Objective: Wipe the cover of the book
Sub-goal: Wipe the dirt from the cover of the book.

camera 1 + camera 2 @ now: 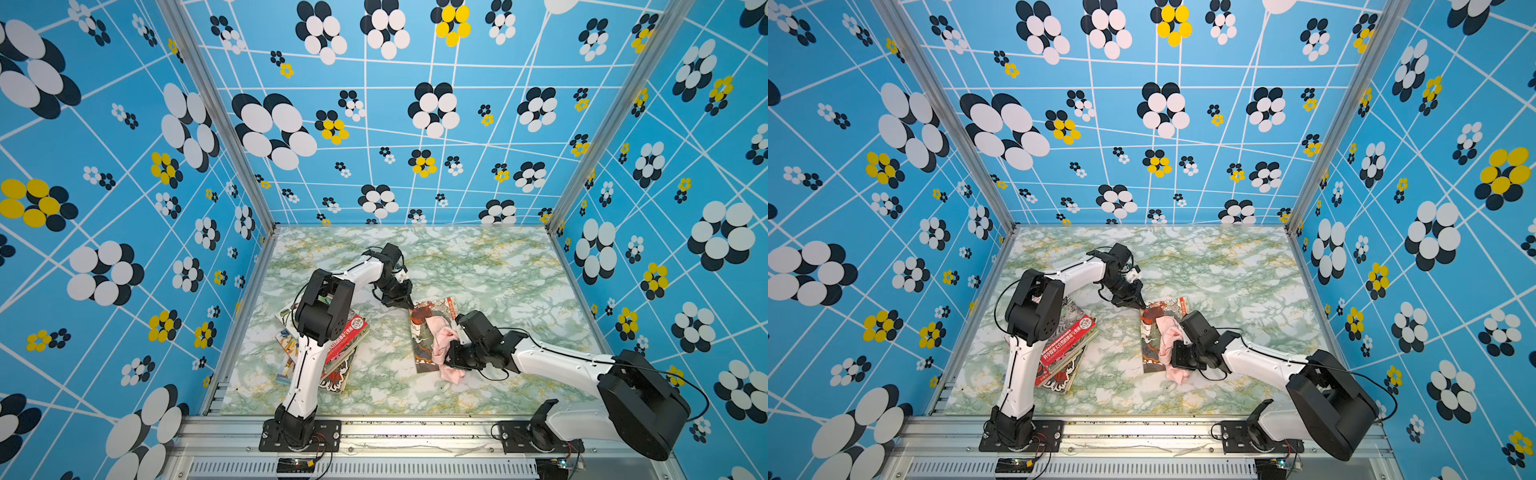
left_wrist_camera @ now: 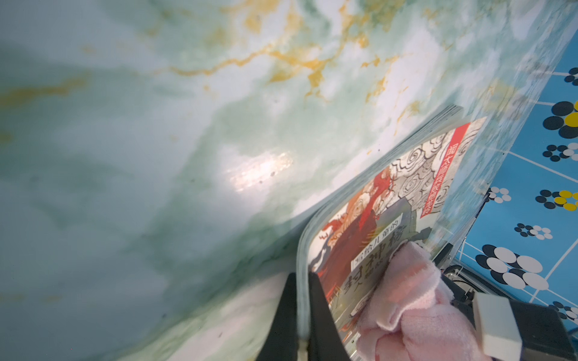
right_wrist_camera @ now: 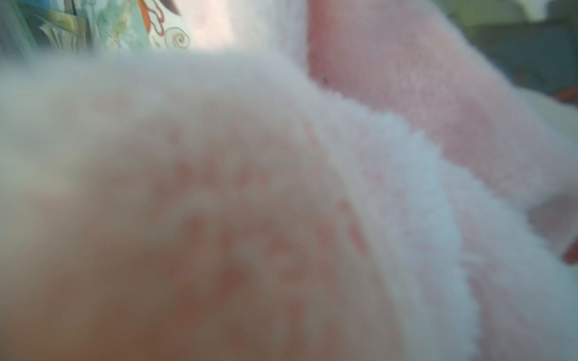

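Note:
The book (image 1: 422, 357) lies flat mid-table with an illustrated red, white and grey cover (image 2: 391, 203); it shows in both top views (image 1: 1150, 357). My left gripper (image 1: 409, 305) (image 2: 304, 312) is shut on the book's far corner, one black finger (image 2: 323, 312) on the cover and one beneath. A pink cloth (image 1: 442, 345) (image 1: 1169, 332) (image 2: 416, 306) sits bunched on the cover's right half. My right gripper (image 1: 449, 353) (image 1: 1177, 353) presses down into it, shut on the cloth. Cloth (image 3: 281, 187) fills the right wrist view and hides the jaws.
A loose stack of other books (image 1: 345, 345) (image 1: 1067, 345) lies at the left, partly under my left arm. Patterned blue walls (image 1: 124, 208) enclose the green marble table (image 1: 498, 270) on three sides. A metal rail (image 1: 395, 432) runs along the front edge.

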Tool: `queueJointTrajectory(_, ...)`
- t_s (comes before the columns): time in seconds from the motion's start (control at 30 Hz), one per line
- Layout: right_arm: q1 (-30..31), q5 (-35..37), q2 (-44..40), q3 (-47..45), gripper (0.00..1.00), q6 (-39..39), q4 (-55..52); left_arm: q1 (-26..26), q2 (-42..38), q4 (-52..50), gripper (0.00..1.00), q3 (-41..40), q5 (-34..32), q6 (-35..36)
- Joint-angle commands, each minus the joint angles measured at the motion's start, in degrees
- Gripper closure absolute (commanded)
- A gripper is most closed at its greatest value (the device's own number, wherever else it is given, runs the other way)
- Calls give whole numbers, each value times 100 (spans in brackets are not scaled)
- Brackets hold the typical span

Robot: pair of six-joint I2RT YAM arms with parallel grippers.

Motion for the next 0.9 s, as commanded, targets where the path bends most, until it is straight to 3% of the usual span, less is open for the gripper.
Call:
queueJointTrajectory(0.0, 688, 163, 754, 241, 100, 194, -606, 69, -109, -1, 100, 11, -120, -5)
queueJointTrajectory(0.13, 1288, -263, 1408, 733, 100, 410, -50, 60, -108, -1, 100, 12, -113, 4)
queueJointTrajectory(0.23, 1279, -96, 1342, 586, 100, 444, -151, 57, -116, -17, 100, 13, -134, 23)
queueJointTrajectory(0.43, 171, 119, 431, -688, 100, 780, -439, 68, -31, -114, 100, 64, -131, 46)
queueJointTrajectory(0.6, -258, 625, -222, -952, 100, 878, -1022, 77, -75, -115, 100, 62, -155, 67)
queueJointTrajectory(0.73, 93, 473, 41, -408, 100, 764, -717, 77, -52, -81, 100, 47, -109, 40)
queueJointTrajectory(0.87, 819, -16, 984, 397, 100, 790, -97, 60, -82, -63, 100, 40, -106, 40)
